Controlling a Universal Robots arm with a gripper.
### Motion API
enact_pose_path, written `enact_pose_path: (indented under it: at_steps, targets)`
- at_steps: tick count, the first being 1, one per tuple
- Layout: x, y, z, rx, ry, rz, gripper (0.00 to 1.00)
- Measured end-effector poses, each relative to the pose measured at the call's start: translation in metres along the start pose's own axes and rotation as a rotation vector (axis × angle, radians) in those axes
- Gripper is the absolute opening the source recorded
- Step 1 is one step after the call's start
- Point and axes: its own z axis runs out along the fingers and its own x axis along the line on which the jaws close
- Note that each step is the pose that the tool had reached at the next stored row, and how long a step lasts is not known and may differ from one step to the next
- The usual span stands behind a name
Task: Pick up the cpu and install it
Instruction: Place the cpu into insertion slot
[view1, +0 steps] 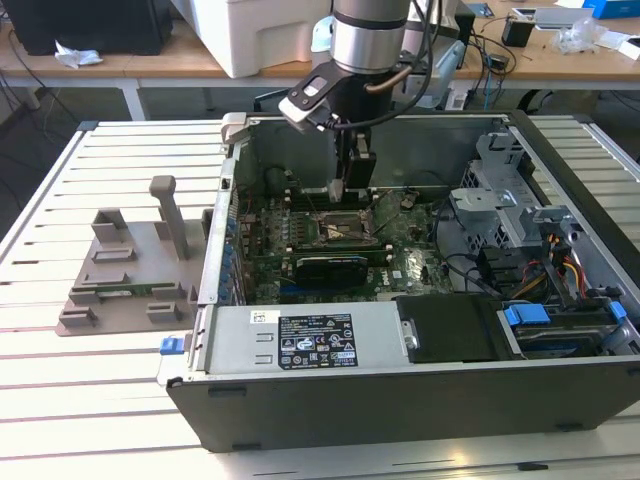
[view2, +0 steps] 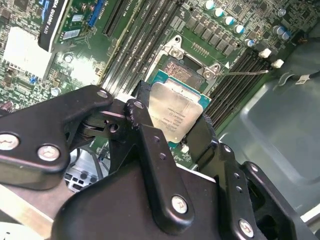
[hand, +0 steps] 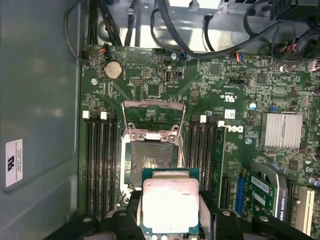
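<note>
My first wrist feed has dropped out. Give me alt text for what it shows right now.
The gripper holds the cpu by two opposite edges, silvery top facing the camera, close to the open, empty socket on the green motherboard. The socket's metal retention frame is swung open, and rows of black memory slots run along both sides.

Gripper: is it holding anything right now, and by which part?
The cpu, clamped by two opposite edges between the jaws, its metal top facing both wrist views.
</note>
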Motion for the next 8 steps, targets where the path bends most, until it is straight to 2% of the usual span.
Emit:
enact_pose_path:
  at_steps: [8]
  targets:
    - [0.0003, 0.0004, 0.0107, 0.0001, -0.0001, 0.000, 0.54]
